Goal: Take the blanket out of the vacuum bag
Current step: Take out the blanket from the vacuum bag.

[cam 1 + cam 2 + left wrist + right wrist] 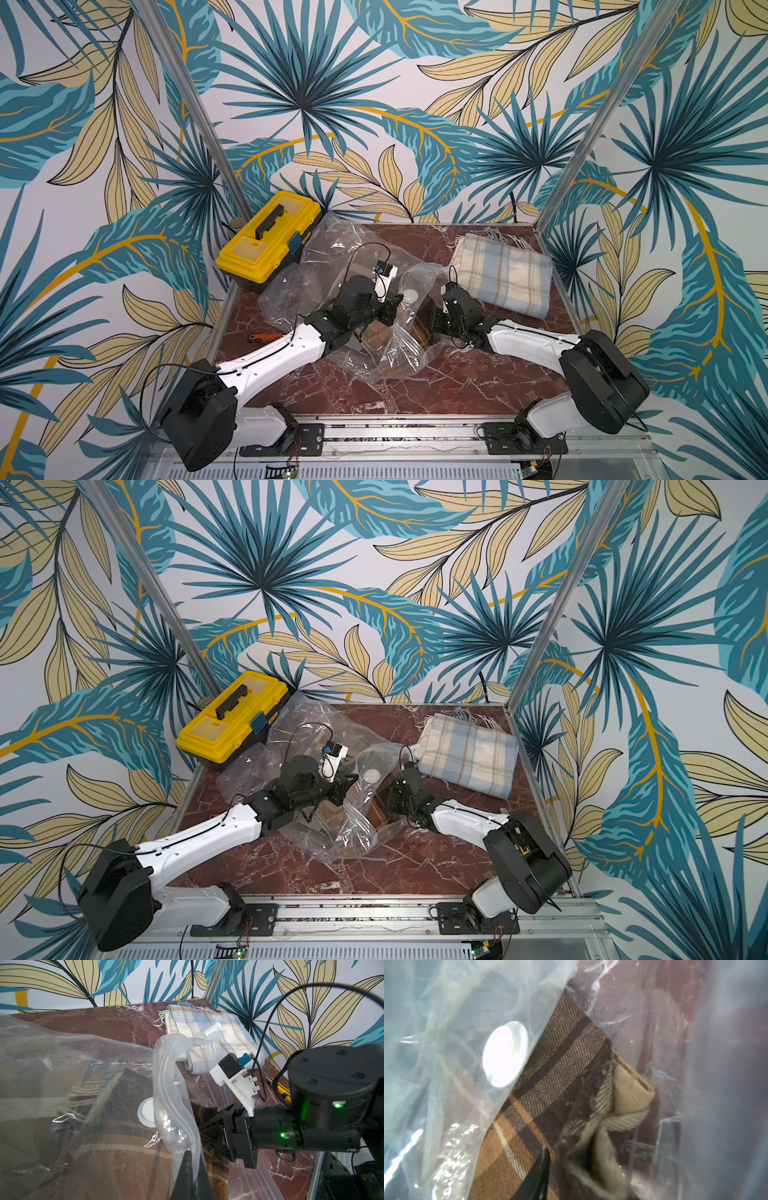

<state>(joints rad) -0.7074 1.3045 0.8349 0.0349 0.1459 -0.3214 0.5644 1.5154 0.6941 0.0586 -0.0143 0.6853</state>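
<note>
while the left gripper (188, 1159) pinches the vacuum bag (332, 249), its film hides the right gripper's (427, 320) jaws at the blanket (550, 1084).

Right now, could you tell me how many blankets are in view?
2. A brown plaid blanket sits inside the vacuum bag mid-table; a pale checked blanket lies folded at the far right. Others may be hidden.

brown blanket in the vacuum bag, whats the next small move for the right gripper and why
Probably close the right gripper on the brown blanket at its folded corner. In the right wrist view that corner lies bunched right beside the gripper's finger, inside the vacuum bag, and the left gripper is shut on the bag's plastic, so the bag should stay put.
</note>
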